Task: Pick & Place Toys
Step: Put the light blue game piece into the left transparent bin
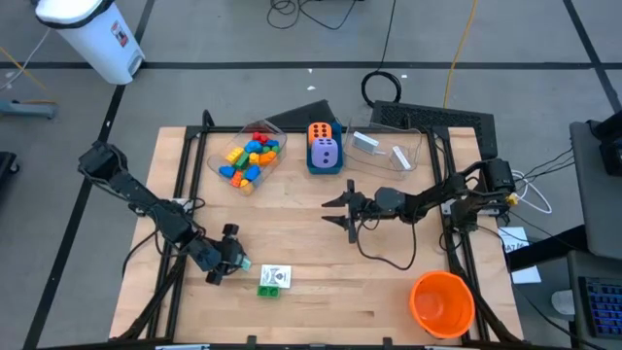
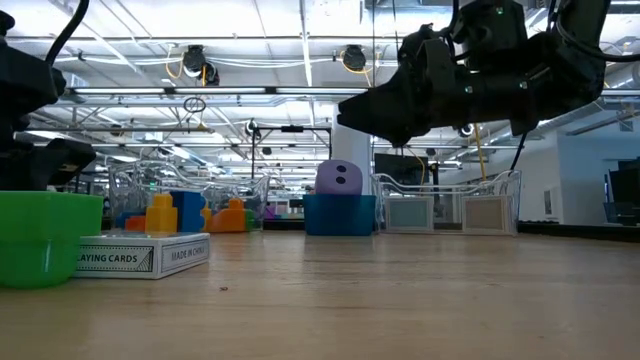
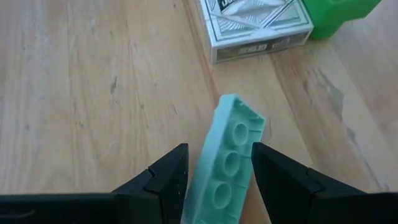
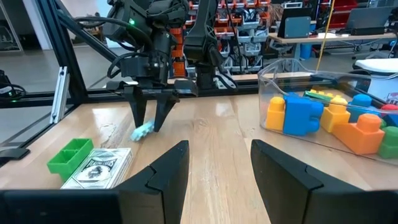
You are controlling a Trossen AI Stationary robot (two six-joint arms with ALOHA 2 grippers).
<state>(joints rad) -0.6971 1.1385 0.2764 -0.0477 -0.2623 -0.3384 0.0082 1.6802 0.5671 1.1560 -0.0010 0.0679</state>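
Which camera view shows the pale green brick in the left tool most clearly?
The left wrist view: the pale green brick is at its lower centre, underside sockets visible, between the left tool fingers. The right wrist view shows it far off; the high view barely shows it; the low view does not.

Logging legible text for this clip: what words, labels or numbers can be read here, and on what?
"LAYING CARDS": side of the white card box, first letter hidden behind the green plastic brick.
"MADE IN ...": box end; remainder too small.
Print on the box top in the left wrist view: too blurred.
Red label on the white bin: unreadable.
Purple dotted die: dots only.
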